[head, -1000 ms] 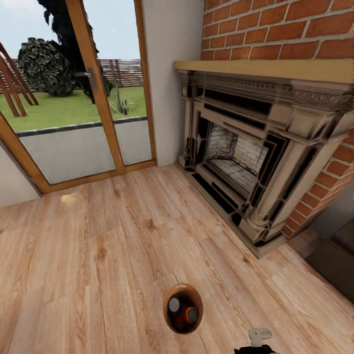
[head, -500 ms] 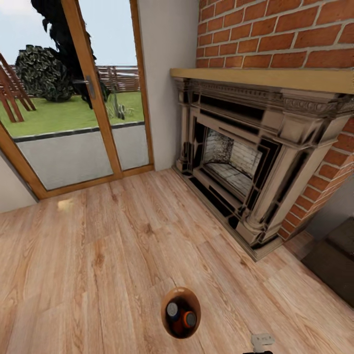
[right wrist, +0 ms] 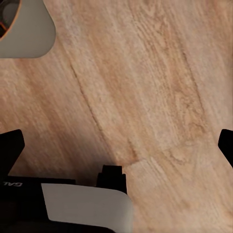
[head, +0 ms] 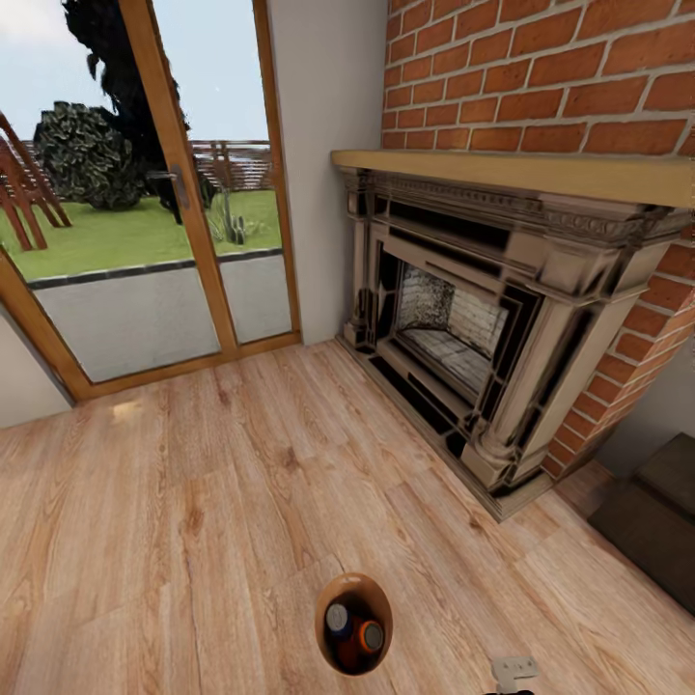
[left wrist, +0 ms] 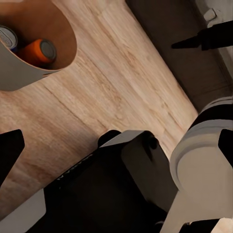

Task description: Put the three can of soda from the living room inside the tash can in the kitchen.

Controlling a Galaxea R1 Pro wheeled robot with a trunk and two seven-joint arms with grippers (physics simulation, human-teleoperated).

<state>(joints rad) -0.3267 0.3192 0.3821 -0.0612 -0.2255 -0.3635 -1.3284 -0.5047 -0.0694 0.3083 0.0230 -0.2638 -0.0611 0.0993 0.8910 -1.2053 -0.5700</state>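
The tash can (head: 353, 666), a small round bin with a brown inside, is low in the head view over the plank floor. Inside it I see a blue can of soda (head: 337, 618) with a grey top and an orange one (head: 370, 635); the rest of its inside is in shadow. The left wrist view shows the bin (left wrist: 22, 73) with the orange can (left wrist: 39, 51) and the blue can (left wrist: 7, 36). My left gripper (left wrist: 117, 148) is open and holds nothing. My right gripper (right wrist: 117, 145) is open over bare floor, apart from the bin's grey wall (right wrist: 26, 29).
A red brick fireplace (head: 463, 328) with a wooden mantel stands ahead to the right. A glass garden door (head: 145, 212) is at the left, with a white wall corner (head: 319, 164) between them. A dark cabinet (head: 656, 521) sits at the right edge. Light wood floor (head: 193, 502) lies ahead.
The whole head view has shifted: the fireplace and door sit a little lower and nearer, and the bin lies slightly lower in the picture. The cans inside keep their places.
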